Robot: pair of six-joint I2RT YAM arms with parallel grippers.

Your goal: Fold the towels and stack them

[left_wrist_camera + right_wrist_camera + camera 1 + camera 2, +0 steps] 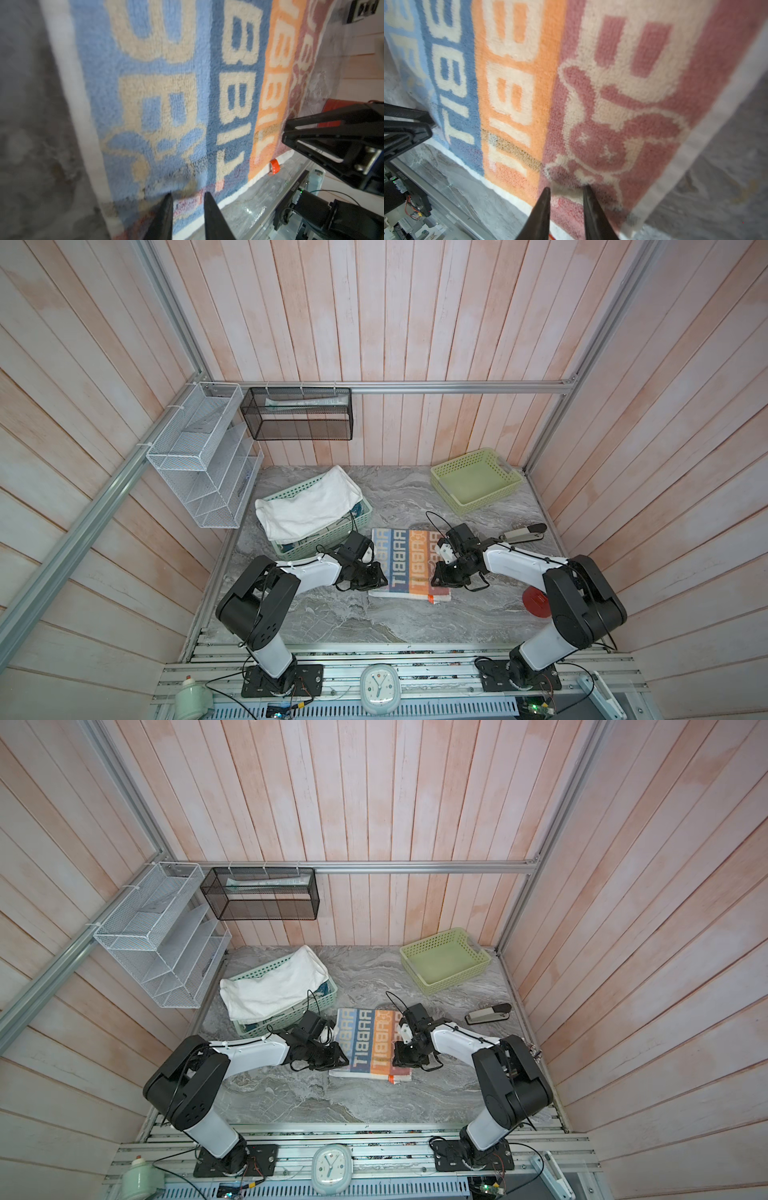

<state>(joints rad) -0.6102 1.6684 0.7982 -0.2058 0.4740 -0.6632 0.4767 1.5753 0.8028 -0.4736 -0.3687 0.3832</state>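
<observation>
Marble bench [332, 614], centre: striped towel [409, 564] lies flat. Your left gripper [188, 195] and right gripper [566, 188] press near its front corners, jaws narrowed, grip unclear.

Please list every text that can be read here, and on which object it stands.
"RABBIT": woven along the stripes of the striped towel, repeated.
Clock face: too small to read.
Tube in the black mesh basket: print too blurred.
</observation>
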